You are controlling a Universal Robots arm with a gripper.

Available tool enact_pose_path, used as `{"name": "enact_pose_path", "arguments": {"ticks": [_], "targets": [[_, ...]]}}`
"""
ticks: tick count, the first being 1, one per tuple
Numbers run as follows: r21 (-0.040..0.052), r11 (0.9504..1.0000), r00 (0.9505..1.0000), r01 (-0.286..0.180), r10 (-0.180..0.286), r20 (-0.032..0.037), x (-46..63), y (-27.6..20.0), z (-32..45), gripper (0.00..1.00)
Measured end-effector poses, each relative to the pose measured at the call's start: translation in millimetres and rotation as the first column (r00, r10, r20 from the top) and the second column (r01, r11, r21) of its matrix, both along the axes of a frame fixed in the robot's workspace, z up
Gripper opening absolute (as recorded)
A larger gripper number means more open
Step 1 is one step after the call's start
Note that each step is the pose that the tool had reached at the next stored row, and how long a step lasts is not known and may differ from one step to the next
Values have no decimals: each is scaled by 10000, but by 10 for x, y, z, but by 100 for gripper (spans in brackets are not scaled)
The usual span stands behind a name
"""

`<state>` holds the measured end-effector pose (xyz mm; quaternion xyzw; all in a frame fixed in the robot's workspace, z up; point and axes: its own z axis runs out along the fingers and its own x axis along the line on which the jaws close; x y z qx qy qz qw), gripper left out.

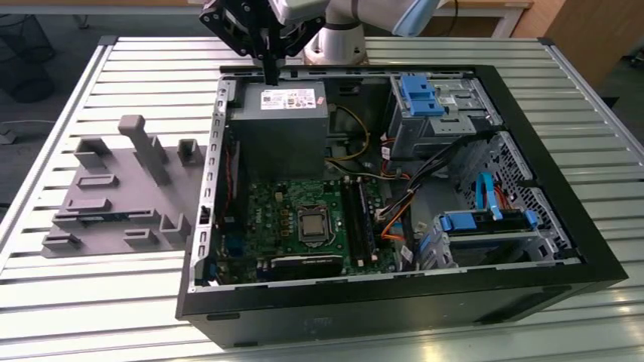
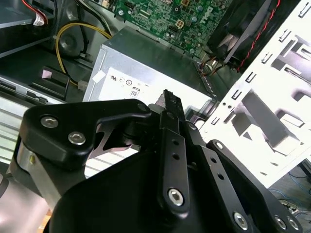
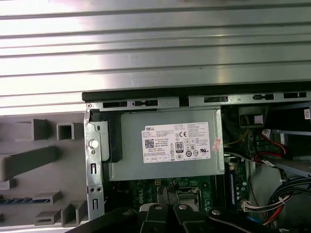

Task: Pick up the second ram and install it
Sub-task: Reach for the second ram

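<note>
The second ram (image 1: 101, 218) is a thin blue-green strip lying in a slot of the grey fixture block (image 1: 131, 170) on the exterior view's left of the open computer case (image 1: 403, 290). In the first wrist view the ram (image 3: 24, 199) sits at the edge of that fixture (image 3: 29, 160). My gripper (image 1: 271, 75) hangs over the far end of the case, just above the grey power supply (image 1: 277, 128), well away from the ram. Its fingers are shut with nothing between them, as both wrist views show (image 2: 167, 94) (image 3: 164, 191). The dark memory slots (image 1: 355, 215) lie on the green motherboard.
The case stands on a slatted metal table (image 1: 90, 302). Inside are the processor socket (image 1: 314, 225), drive bays with blue latches (image 1: 421, 94) (image 1: 483, 221), and loose orange and yellow cables (image 1: 397, 219). The arm's base (image 1: 337, 41) stands behind the case.
</note>
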<state>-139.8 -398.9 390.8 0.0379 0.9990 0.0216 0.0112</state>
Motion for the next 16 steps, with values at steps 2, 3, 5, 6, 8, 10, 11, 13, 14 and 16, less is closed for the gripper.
{"name": "enact_pose_path", "arguments": {"ticks": [2, 3, 5, 6, 8, 10, 11, 13, 14, 16], "targets": [[1, 10000, 10000, -1, 1, 0, -1, 0, 0, 11], [1, 10000, 10000, 0, 0, 1, -2, 0, 0, 11], [1, 10000, 10000, 0, 0, 0, -2, 0, 0, 11], [1, 10000, 10000, 1, -1, 1, -2, 0, 0, 11], [1, 10000, 10000, 1, -1, 0, -5, 0, 0, 11], [1, 10000, 10000, 2, -2, 1, -13, 0, 0, 11], [0, 10000, 10000, 1, -1, 0, -20, -1, 0, 11], [0, 10000, 10000, 0, 0, 0, -40, 0, 0, 11], [0, 10000, 10000, 0, 0, 0, -55, 0, -1, 11], [0, 10000, 10000, 1, -1, 0, -87, 0, -1, 11]]}}
